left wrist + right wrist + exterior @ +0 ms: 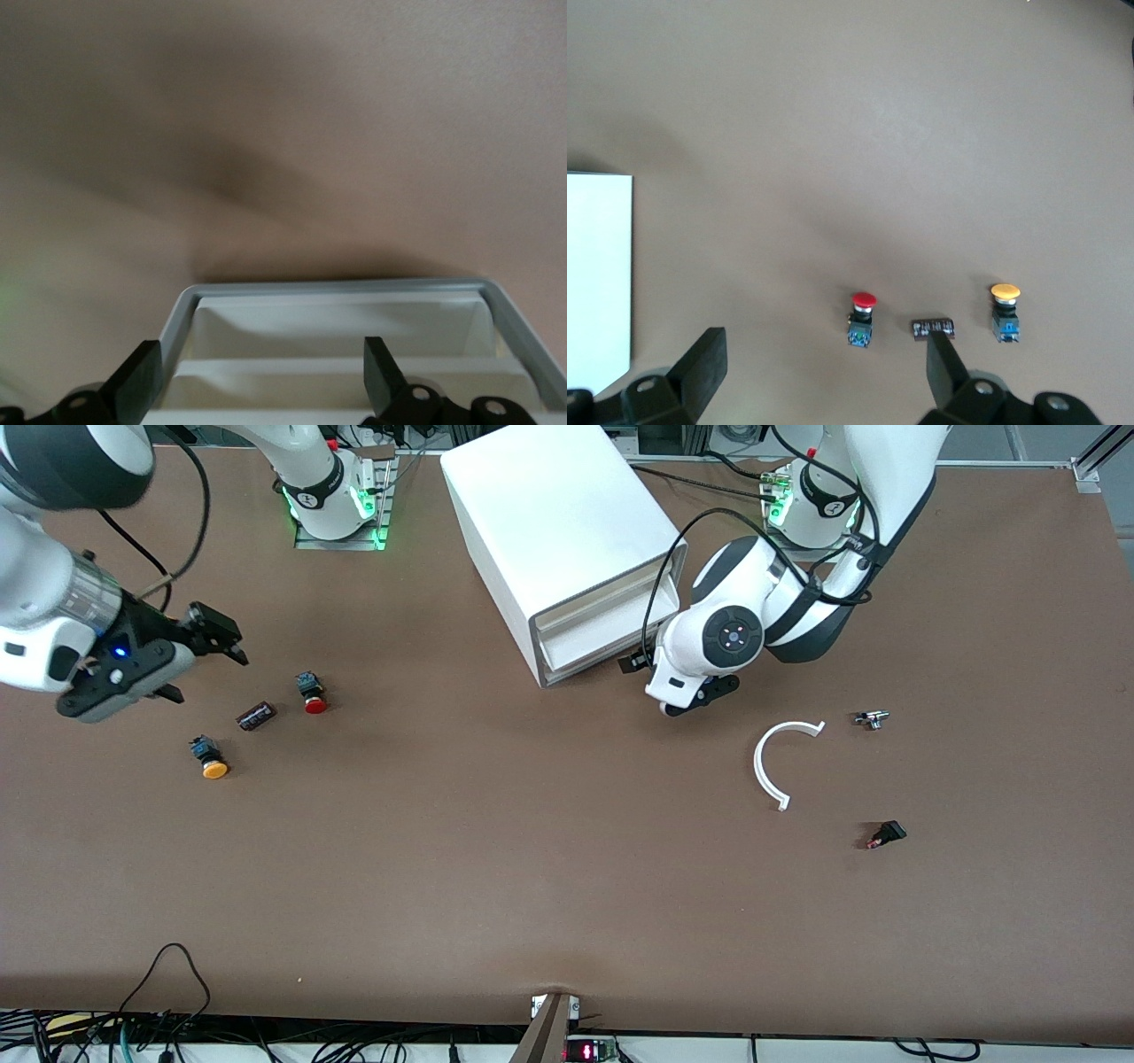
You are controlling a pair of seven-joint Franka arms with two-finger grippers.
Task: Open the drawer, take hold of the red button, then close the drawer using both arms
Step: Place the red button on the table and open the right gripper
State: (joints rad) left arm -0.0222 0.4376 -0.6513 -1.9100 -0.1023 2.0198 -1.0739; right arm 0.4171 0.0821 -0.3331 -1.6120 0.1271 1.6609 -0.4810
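Observation:
The white box cabinet (558,514) stands at the back middle of the table, its stacked drawer fronts (594,638) set inside the frame. My left gripper (651,675) hangs open just in front of those drawers (337,328), at the left arm's end of them; in the left wrist view the gripper (261,376) holds nothing. The red-capped button (312,693) lies on the table toward the right arm's end. My right gripper (208,676) is open above the table beside it. In the right wrist view the button (862,319) lies ahead of the empty gripper (822,365).
A dark cylindrical part (256,716) and an orange-capped button (210,760) lie close to the red one. A white curved strip (780,762), a small metal part (873,719) and a small black part (886,834) lie toward the left arm's end.

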